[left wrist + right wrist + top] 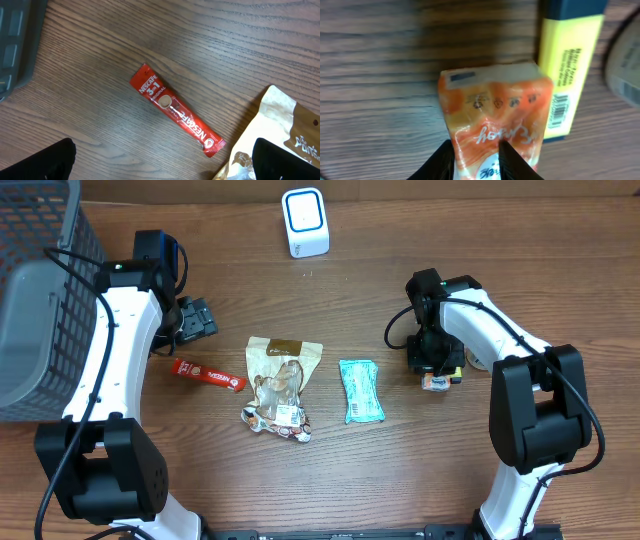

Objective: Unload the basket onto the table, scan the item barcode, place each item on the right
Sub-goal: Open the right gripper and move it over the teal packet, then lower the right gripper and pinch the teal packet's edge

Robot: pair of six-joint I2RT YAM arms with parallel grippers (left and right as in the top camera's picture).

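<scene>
- Right pincer (475, 152) hung part open over the orange packet (495, 110), just beside a yellow highlighter (567, 75).
- Left pincer (162, 162) hung spread wide over the red coffee stick (175, 112).

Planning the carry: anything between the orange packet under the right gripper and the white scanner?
Nothing visible. Bare table runs from the orange packet under the right gripper to the white scanner; the teal packet lies off that line.

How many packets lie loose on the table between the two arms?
3: a red Nescafe stick at left, a brown snack bag in the middle, a teal packet right of it. An orange packet is under the right gripper; others may be hidden.
</scene>
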